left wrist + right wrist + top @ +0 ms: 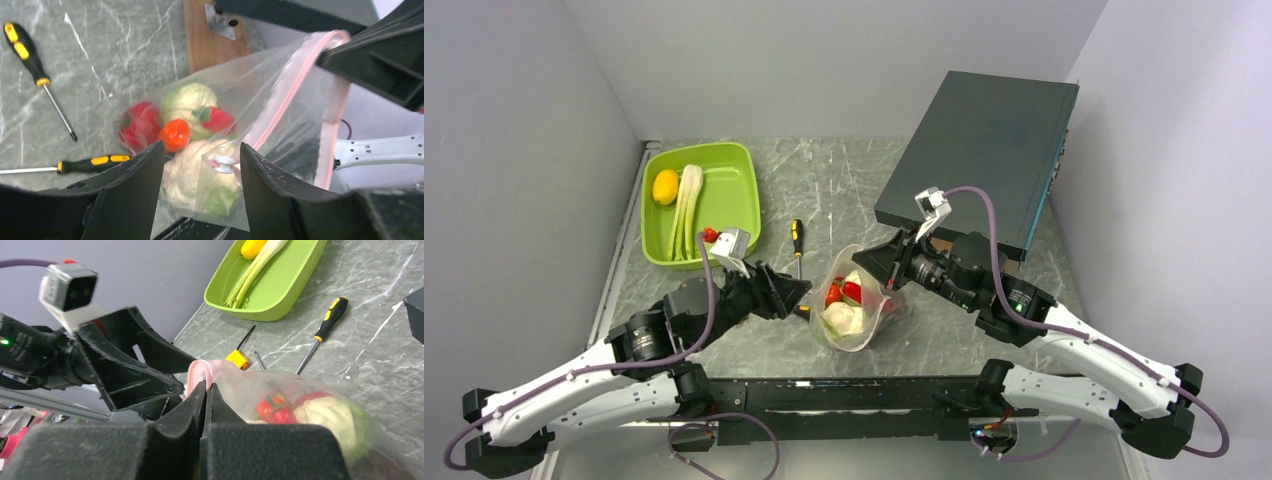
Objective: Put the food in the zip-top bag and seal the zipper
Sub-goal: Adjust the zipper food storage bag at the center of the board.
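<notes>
The clear zip-top bag [861, 305] stands at the table's middle, its mouth raised. Inside are the food pieces: white cauliflower [192, 172], a light-green leafy head [187, 100], red chili pieces [218, 120] and a round red piece [140, 127]. My right gripper [206, 385] is shut on the pink zipper strip [287, 97] at the bag's top edge [857, 258]. My left gripper [201, 147] is open beside the bag [807, 291]. The strip's white slider [224, 164] sits between its fingers, touching neither.
A lime-green tray [742, 190] with a lemon and a leek sits at the back left. A yellow-and-black screwdriver [797, 243] lies left of the bag, and a second one [95, 161] lies under my left gripper. A black box [979, 150] stands at the back right.
</notes>
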`<action>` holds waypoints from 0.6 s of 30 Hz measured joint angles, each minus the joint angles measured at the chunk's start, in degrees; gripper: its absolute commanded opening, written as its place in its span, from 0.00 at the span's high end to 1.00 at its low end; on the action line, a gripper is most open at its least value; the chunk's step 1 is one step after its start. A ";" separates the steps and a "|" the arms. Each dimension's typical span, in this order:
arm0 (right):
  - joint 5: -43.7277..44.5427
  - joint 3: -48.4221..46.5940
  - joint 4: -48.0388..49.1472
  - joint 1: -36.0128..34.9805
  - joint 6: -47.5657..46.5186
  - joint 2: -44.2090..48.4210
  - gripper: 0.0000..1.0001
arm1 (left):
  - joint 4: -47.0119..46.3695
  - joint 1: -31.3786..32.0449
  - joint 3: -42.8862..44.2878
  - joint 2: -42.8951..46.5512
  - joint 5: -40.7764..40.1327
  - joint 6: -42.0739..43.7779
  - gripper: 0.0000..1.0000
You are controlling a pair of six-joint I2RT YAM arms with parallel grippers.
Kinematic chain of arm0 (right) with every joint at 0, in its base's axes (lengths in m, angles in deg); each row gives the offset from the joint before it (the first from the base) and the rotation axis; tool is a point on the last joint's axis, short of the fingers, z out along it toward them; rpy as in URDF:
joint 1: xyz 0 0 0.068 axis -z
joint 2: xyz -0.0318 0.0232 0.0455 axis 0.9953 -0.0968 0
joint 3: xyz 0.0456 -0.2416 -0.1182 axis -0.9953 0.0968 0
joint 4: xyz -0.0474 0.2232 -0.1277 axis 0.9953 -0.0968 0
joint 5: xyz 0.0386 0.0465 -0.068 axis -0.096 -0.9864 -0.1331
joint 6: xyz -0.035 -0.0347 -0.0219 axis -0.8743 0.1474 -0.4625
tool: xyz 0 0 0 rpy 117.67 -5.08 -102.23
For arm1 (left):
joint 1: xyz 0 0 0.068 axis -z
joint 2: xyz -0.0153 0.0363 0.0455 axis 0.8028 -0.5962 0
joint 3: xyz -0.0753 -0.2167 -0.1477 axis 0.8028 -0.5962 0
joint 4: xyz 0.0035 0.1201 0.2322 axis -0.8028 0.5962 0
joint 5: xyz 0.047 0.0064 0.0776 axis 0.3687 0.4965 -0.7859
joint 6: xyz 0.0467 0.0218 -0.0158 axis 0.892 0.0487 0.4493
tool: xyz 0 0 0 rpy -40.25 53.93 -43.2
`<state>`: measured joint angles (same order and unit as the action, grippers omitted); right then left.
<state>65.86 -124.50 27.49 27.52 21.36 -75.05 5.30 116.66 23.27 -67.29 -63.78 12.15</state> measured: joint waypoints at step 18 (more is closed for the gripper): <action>-2.78 -0.57 -1.20 0.11 -4.24 -2.36 1.00 | 1.44 0.00 -3.15 -2.99 4.31 -0.57 0.39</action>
<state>63.09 -125.06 26.29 27.63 17.12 -77.41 6.74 116.66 20.12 -70.28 -59.47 11.58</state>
